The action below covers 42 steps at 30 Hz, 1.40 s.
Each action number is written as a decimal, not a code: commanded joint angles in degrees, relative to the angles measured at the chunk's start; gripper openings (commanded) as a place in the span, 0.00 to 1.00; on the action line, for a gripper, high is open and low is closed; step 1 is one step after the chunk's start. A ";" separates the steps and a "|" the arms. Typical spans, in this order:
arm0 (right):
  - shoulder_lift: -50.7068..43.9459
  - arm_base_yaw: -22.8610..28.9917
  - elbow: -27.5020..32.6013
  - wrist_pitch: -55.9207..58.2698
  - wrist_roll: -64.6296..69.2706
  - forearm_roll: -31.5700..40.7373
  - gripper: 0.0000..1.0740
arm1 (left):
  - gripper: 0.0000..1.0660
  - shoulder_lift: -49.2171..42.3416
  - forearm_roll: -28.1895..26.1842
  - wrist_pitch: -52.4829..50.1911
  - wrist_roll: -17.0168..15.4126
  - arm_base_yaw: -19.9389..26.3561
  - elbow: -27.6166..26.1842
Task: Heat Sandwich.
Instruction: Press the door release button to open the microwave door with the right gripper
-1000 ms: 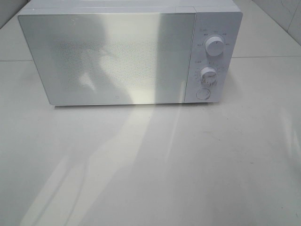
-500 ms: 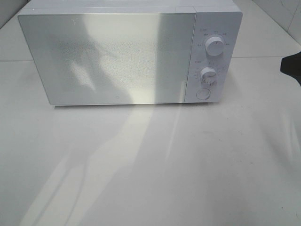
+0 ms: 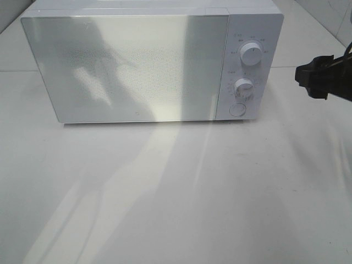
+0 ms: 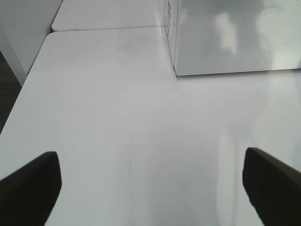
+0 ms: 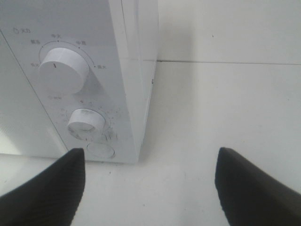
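scene: white box-shaped microwave oven (image 3: 137, 66) standing on a plain white tabletop (image 3: 176, 192)
microwave door: mirror-like silver front panel (image 3: 126, 69), shut, flush with the microwave body
microwave controls: strip on the microwave's right side; large white round upper knob (image 3: 251, 55), smaller white round lower knob (image 3: 243, 87) under it, flat round white button (image 3: 237, 109) lowest
sandwich: cannot tell where it is; nothing shows through the microwave door, only glare
right gripper (image 3: 308, 77): black, coming in from the right of the microwave, about level with the two knobs, apart from the microwave's right side
right gripper state: black fingers (image 5: 42, 188) spread apart, nothing between them, only bare tabletop in the gap
right wrist view: looks at the microwave's control strip and its right front corner; upper knob (image 5: 63, 70), lower knob (image 5: 86, 123) and button (image 5: 100, 150) all sharp; print round the knobs too small to read
left gripper (image 4: 150, 188): seen only in its own wrist view; low over the tabletop, in front of the microwave and off to its left, well apart from it
left gripper state: dark fingers (image 4: 28, 188) spread very wide, nothing between them
left wrist view: the microwave's lower left front corner (image 4: 235, 37) and a long stretch of tabletop
tabletop seam: thin dark line (image 3: 308, 67) running out from behind the microwave's right side
contact: neither gripper touching the microwave
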 commanded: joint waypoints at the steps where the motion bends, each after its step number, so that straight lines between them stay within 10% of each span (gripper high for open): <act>1: 3.72 -0.17 2.35 -10.54 -0.57 2.86 0.69 | 0.94 -1.60 -0.63 -0.40 -0.52 0.11 0.06; 26: 25.78 28.99 9.05 -45.44 -16.44 36.84 0.69 | 0.94 -1.60 -0.63 -0.40 -0.52 0.11 0.06; 42: 28.36 32.49 8.94 -46.87 -16.16 40.39 0.69 | 0.94 -1.60 -0.63 -0.40 -0.52 0.11 0.06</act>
